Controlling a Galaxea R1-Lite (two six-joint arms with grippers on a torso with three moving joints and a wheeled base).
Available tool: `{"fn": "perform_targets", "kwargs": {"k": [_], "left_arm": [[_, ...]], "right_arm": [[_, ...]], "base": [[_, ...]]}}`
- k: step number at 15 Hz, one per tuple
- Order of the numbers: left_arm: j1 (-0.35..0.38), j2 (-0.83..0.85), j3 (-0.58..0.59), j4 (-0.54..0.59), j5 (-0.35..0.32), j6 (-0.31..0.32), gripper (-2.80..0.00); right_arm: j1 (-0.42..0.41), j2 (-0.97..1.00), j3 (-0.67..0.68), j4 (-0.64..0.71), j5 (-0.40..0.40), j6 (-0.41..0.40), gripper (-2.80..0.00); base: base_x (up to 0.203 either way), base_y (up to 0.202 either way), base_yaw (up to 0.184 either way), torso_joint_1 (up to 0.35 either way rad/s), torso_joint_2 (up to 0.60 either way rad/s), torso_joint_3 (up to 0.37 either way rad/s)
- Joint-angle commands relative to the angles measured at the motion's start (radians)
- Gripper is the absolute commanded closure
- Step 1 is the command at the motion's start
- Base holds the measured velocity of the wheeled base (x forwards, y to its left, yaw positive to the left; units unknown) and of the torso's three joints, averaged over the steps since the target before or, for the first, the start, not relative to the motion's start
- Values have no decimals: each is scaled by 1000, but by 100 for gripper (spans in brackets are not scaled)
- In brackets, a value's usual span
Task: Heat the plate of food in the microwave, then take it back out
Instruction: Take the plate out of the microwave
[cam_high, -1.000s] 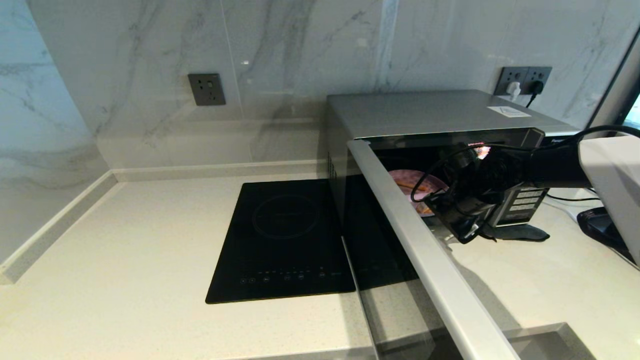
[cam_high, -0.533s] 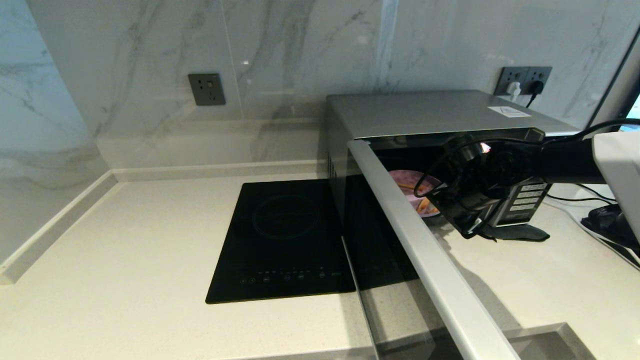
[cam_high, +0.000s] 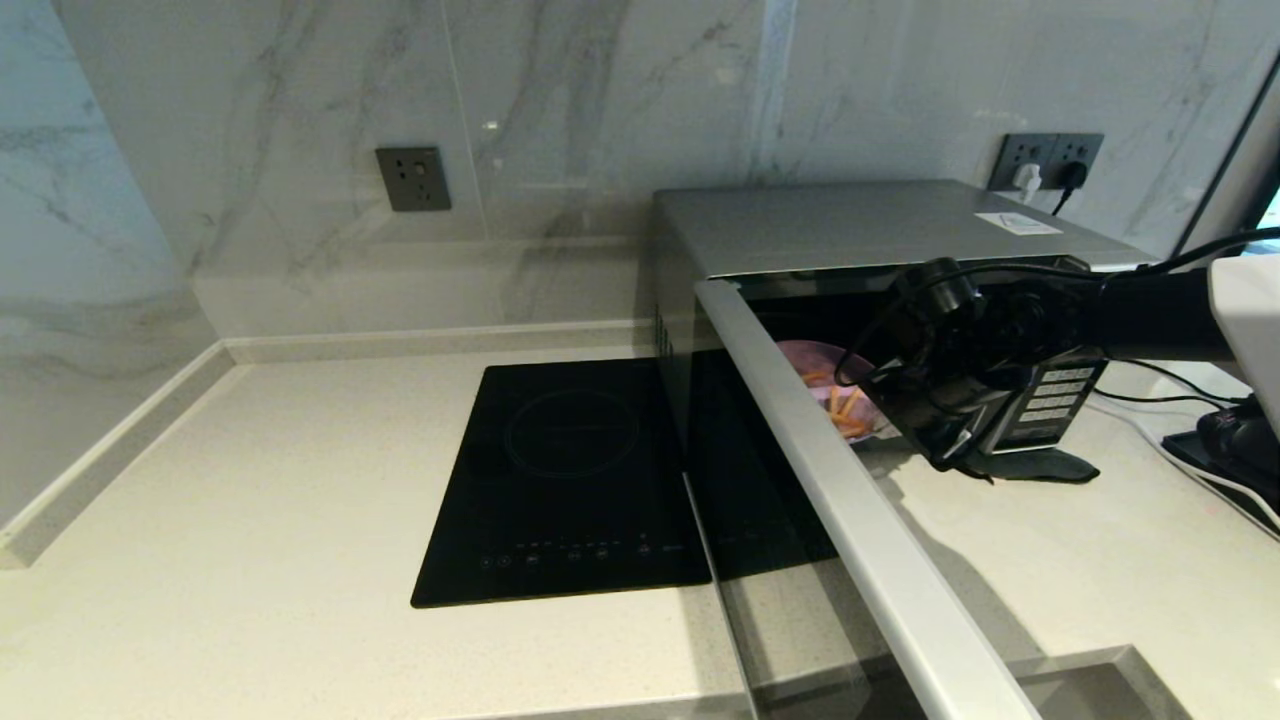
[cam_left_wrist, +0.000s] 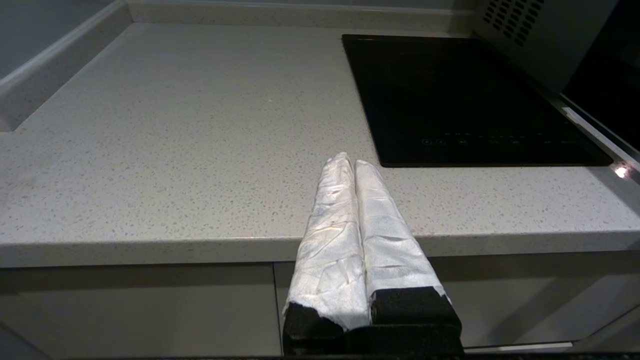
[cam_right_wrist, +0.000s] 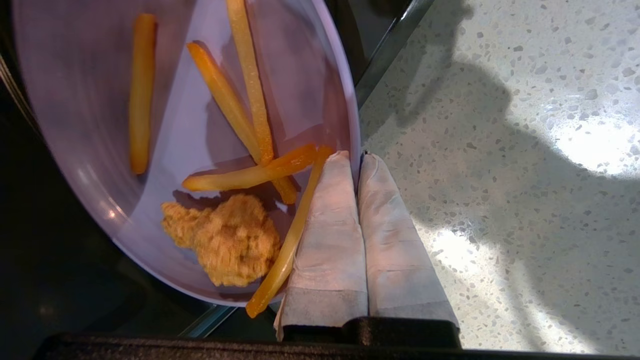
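The silver microwave (cam_high: 860, 225) stands at the back right with its door (cam_high: 850, 500) swung wide open toward me. The lilac plate of food (cam_right_wrist: 190, 125) carries orange fries and a brown breaded piece. It hangs tilted at the microwave's mouth, almost wholly over the dark cavity floor, with only its gripped rim beside the speckled counter. My right gripper (cam_right_wrist: 356, 159) is shut on the plate's rim, one finger inside and one outside. From the head view, only part of the plate (cam_high: 835, 385) shows behind the door and the right wrist. My left gripper (cam_left_wrist: 351, 162) is shut and empty, parked at the counter's front edge.
A flat black induction hob (cam_high: 570, 480) lies left of the microwave. The open door's edge juts across the counter between the hob and my right arm. Cables and a black object (cam_high: 1235, 440) lie at the far right. Wall sockets (cam_high: 412, 178) sit on the marble backsplash.
My right arm has risen a little and its gripper has shut on the plate's rim. The pink glow on the plate has gone. The left arm has not moved.
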Motion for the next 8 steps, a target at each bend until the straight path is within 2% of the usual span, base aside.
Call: {"fn": "perform_targets", "kwargs": {"k": [1,8], "left_arm": [[0,2,0,0,0,-1,0],[0,2,0,0,0,-1,0]], "right_arm": [[1,-6,1,2,-2,8,0],[-15,-59,14,3,2,14,0]], "base": [[0,0,0,0,0,0],[0,0,0,0,0,0]]}}
